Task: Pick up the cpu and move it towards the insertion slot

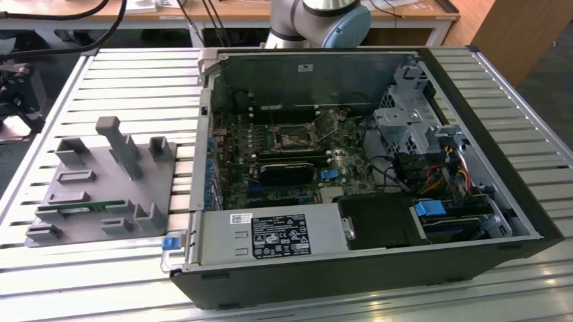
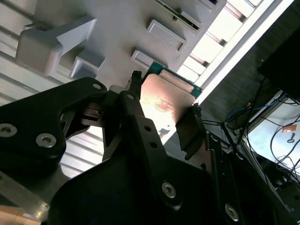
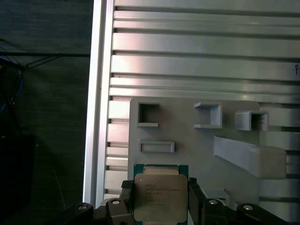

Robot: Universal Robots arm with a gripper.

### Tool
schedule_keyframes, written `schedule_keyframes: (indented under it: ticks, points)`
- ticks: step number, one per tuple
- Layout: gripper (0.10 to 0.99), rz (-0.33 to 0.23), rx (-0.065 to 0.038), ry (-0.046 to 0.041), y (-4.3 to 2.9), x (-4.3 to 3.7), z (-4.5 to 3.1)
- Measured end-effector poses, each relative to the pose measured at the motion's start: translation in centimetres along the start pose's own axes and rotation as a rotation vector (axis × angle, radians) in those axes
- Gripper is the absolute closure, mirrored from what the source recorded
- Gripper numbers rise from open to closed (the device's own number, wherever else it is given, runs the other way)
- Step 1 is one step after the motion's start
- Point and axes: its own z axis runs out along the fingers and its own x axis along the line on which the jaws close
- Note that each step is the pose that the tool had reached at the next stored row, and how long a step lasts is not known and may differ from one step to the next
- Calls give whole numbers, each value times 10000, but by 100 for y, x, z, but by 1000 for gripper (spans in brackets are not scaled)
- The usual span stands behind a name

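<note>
In the exterior view, an open computer case point(image 1: 358, 285) lies on a slatted metal desk point(image 1: 134, 74). On the board inside it, the insertion slot point(image 1: 291, 139) is a small dark square with a shiny frame, near the case's far wall. Well apart from the slot, toward the exterior view's left, a grey moulded holder point(image 1: 90, 191) rests on the desk beside the case. A thin green memory stick point(image 1: 80, 208) lies in one of its channels. The base of the arm point(image 1: 327, 17) stands beyond the far end of the case.

In the second wrist view, the claw point(image 2: 166, 93) is closed on the cpu point(image 2: 164, 101), its jaws still wide apart. Its two black fingers point(image 2: 136, 110) press opposite edges of the chip. The silvery top catches a warm glare, and a teal rim shows along the chip's far edge. The grey holder lies behind the chip, with desk slats beside it.

In the first wrist view, the cpu sits squarely between the fingers with its metal lid facing the camera. It is held up in the air, higher than the holder. The chip is clear of the holder.
</note>
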Motion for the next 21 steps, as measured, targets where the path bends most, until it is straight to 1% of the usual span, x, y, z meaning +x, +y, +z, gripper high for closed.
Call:
schedule_keyframes:
  ticks: [21]
  points:
    - [541, 1, -1, -1, 6, 2, -120]
